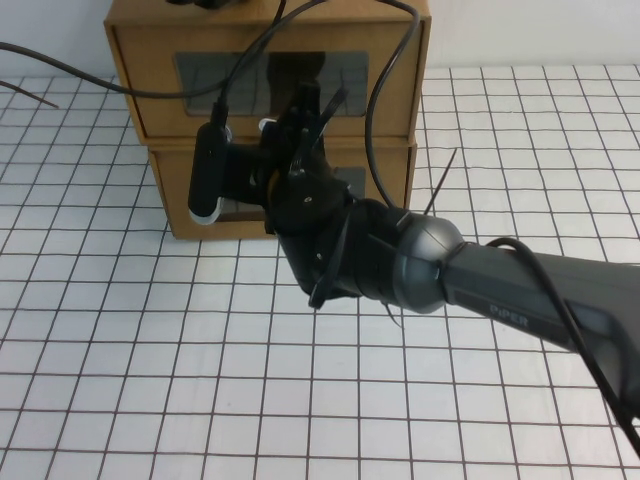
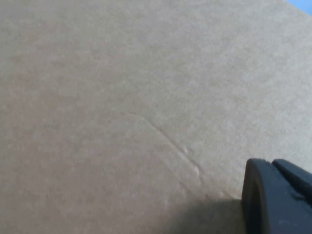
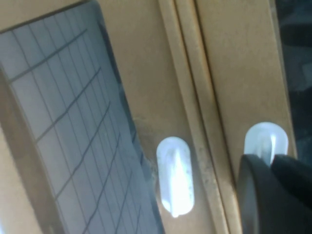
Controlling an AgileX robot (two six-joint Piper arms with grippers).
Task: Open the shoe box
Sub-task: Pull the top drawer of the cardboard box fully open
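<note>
Brown shoe box (image 1: 150, 90) at right gripper (image 1: 303, 103); left gripper (image 2: 278, 202) near cardboard (image 2: 122, 97)

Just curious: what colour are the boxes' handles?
Translucent white handles, clearest in the right wrist view.

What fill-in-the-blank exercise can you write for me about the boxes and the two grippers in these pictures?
1. ___ shoe boxes are stacked on the gridded table.
2. The right gripper, at the front of the boxes, is shut on a tab of ___ colour.
3. The left gripper is close against plain brown ___.
Missing words: Two; white; cardboard.
</note>
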